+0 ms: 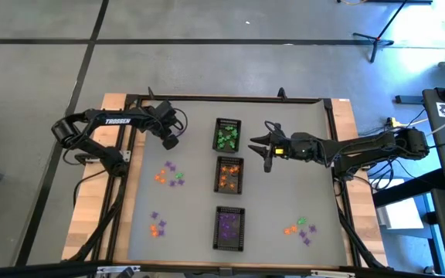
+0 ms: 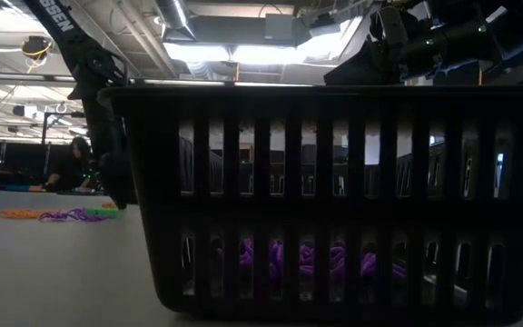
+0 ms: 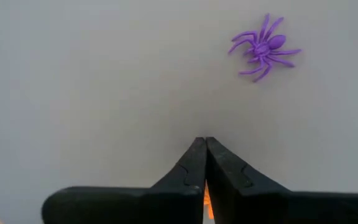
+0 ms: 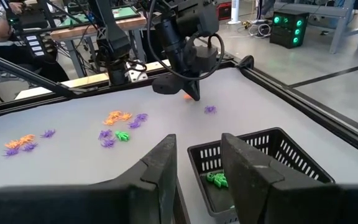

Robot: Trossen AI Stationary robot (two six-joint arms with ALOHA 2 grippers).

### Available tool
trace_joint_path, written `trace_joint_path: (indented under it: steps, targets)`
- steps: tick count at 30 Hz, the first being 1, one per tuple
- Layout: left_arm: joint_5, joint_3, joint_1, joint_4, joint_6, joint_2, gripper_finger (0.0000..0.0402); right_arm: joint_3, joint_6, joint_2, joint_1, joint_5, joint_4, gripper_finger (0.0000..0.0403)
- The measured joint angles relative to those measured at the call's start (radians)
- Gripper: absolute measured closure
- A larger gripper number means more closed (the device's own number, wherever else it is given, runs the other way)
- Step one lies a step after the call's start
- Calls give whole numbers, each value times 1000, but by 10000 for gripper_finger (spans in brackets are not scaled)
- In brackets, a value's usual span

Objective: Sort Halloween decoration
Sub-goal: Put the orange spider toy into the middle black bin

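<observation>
At 11 o'clock on the bench, left tool pressed together on an orange trinket, purple spider loose beside; right tool part-open beside green tray; risk: thin pinch slips in transit.

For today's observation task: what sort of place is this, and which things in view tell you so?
Probably a robotics lab or workshop. Two robot arms work over a framed table, benches with equipment stand behind, and a tripod stands on the concrete floor.

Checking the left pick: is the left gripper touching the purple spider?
Apart. The left wrist view shows bare table between the shut left gripper and the purple spider.
</observation>
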Motion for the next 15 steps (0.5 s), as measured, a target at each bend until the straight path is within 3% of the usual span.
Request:
trace_joint_path:
  steps: [6, 15]
  targets:
    - [-44, 33, -48, -14, 6, 5, 401, 0, -1, 0, 0, 0, 0, 279]
    - [-34, 144, -204, -4, 1, 4, 401, 0, -1, 0, 0, 0, 0, 279]
